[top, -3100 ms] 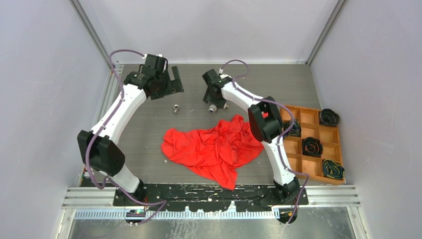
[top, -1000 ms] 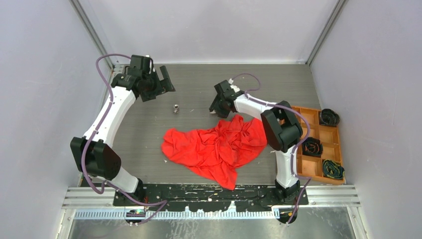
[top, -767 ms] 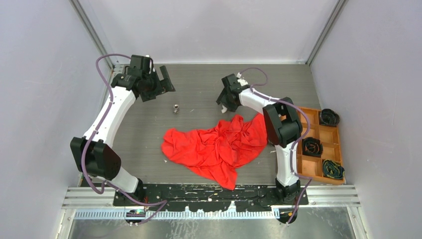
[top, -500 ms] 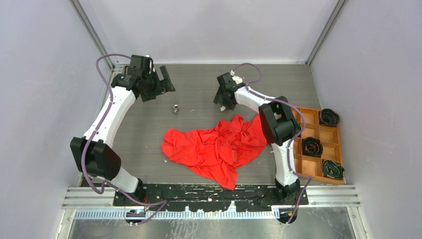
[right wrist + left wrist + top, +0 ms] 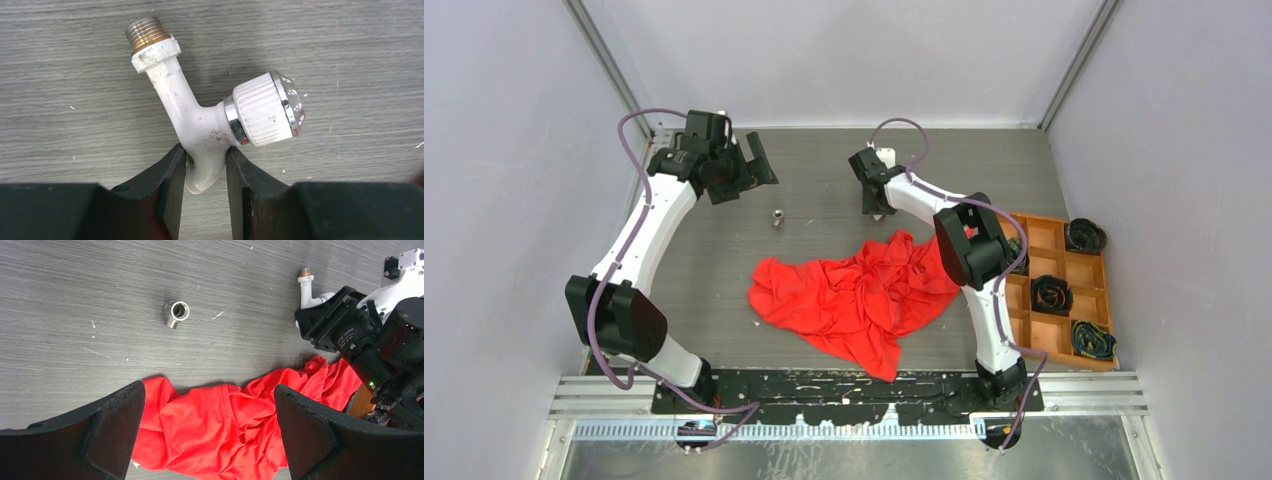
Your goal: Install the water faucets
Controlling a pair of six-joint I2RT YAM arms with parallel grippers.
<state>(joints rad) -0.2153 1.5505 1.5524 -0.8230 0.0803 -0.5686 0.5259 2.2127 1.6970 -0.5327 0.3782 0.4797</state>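
Observation:
The water faucet [image 5: 200,120] lies flat on the grey table: a white plastic tap with a brassy threaded tip [image 5: 145,33] and a ribbed round knob [image 5: 262,110]. My right gripper [image 5: 205,155] is shut on its spout end, a finger pressed against each side. In the left wrist view the faucet [image 5: 306,287] pokes out beyond the right gripper [image 5: 305,320]. A small grey metal fitting [image 5: 176,313] lies alone on the table [image 5: 777,217], left of the right gripper [image 5: 873,205]. My left gripper [image 5: 754,160] hovers wide open at the back left, holding nothing.
A crumpled red cloth [image 5: 854,295] covers the table's middle, just in front of the right gripper. An orange compartment tray [image 5: 1049,217] with black coiled parts [image 5: 1052,293] stands at the right edge. Grey walls close in the back and sides.
My right gripper moved slightly right, opened a little on the way, then closed on the faucet's spout. The left arm shifted a little left; the fitting and cloth stayed put.

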